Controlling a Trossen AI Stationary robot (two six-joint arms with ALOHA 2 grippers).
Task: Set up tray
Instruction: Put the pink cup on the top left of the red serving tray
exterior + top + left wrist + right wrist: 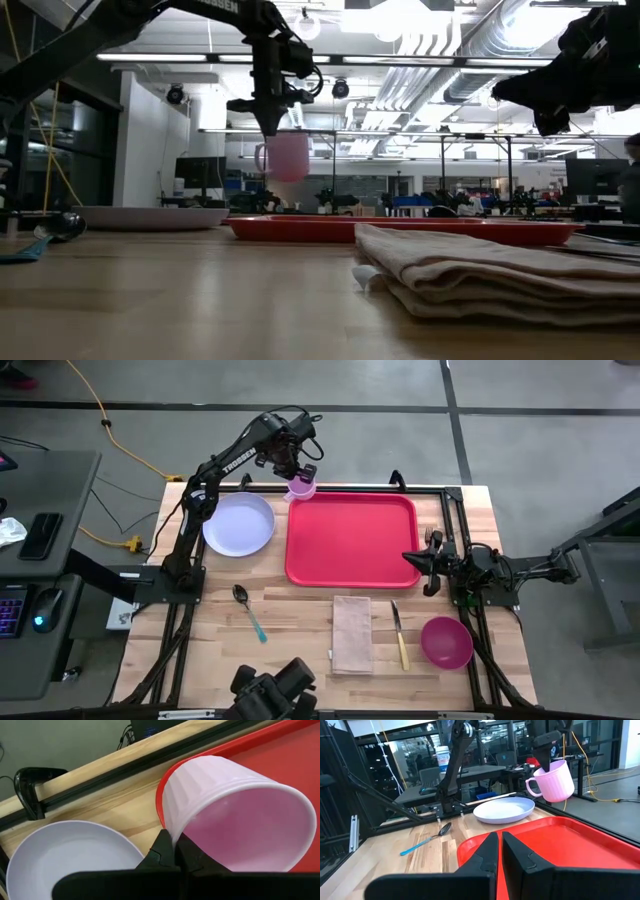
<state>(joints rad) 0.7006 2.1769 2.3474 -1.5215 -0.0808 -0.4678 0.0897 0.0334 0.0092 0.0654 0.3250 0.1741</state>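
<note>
A pale pink mug with a handle hangs over the far left corner of the red tray, with my left gripper shut on it from above. In the low view the mug is clear of the tray. My right gripper waits shut and level at the tray's right edge, touching nothing. My left gripper pinches the mug's rim wall, with one finger outside the mug and the other inside it. The fingers come from above, pointing down. The mug hangs tilted below them, lifted clear of the tray.
A lavender plate lies left of the tray. Along the near side lie a spoon, a folded tan napkin, a knife and a magenta bowl. A black clamp grips the table's far edge.
</note>
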